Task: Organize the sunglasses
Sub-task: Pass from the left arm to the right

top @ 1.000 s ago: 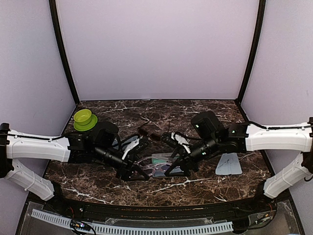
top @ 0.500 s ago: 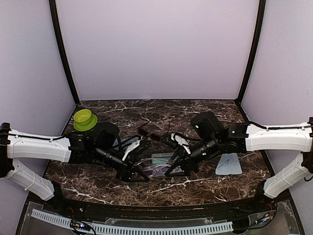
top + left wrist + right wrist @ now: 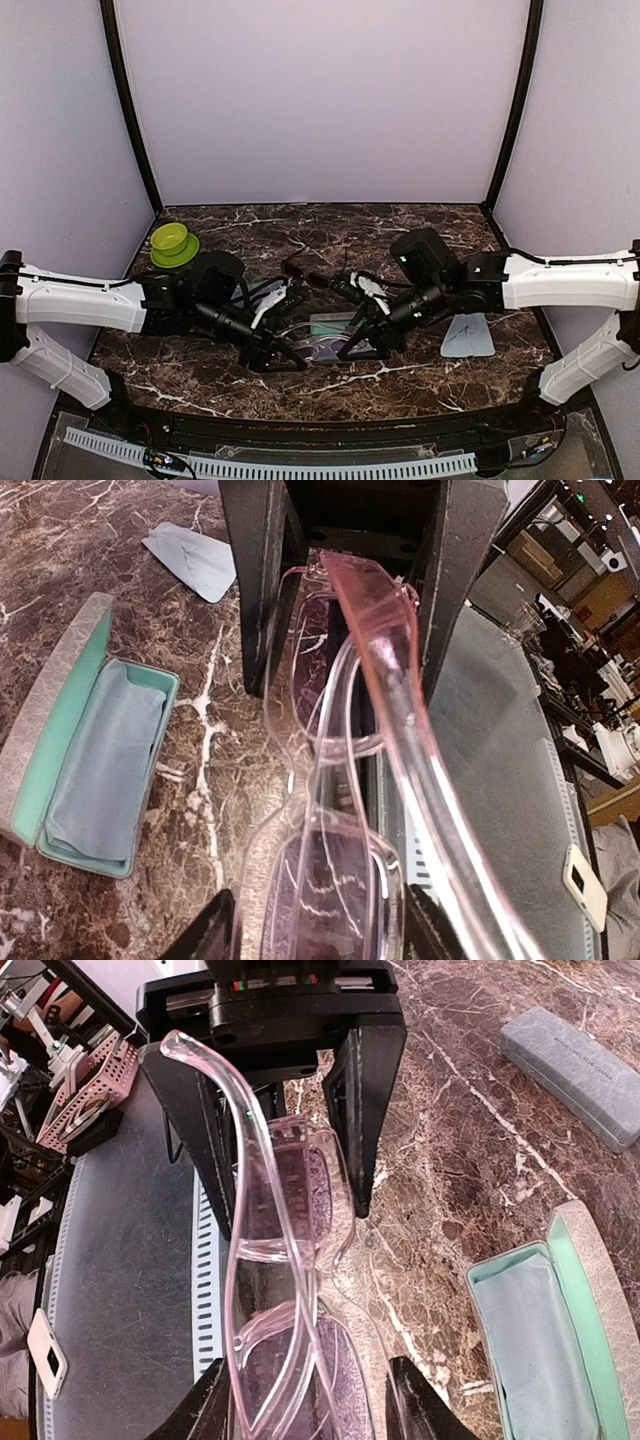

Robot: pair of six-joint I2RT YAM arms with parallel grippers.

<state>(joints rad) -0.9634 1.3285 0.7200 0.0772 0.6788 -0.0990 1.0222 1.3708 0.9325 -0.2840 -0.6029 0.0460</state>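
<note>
Gripping: left tool [image 3: 283, 352] and right tool [image 3: 355, 343], both clamped on pale-framed purple-tinted plastic sunglasses [image 3: 335, 880], centre frame
Nearby: open grey teal-lined case [image 3: 60, 710] on dark marble bench [image 3: 230, 740]

Soft, even light over a dark marble table [image 3: 420, 225], no hard shadows

The overhead view is bright on the pale walls [image 3: 320, 100] behind the table and dim on the table itself, and the black posts [image 3: 128, 110] at the table's back corners bow slightly. The wrist views are sharp on the table, with white sheen on its veins. The purple-tinted sunglasses [image 3: 330, 890] well above the table look soft and are streaked with glare
</note>
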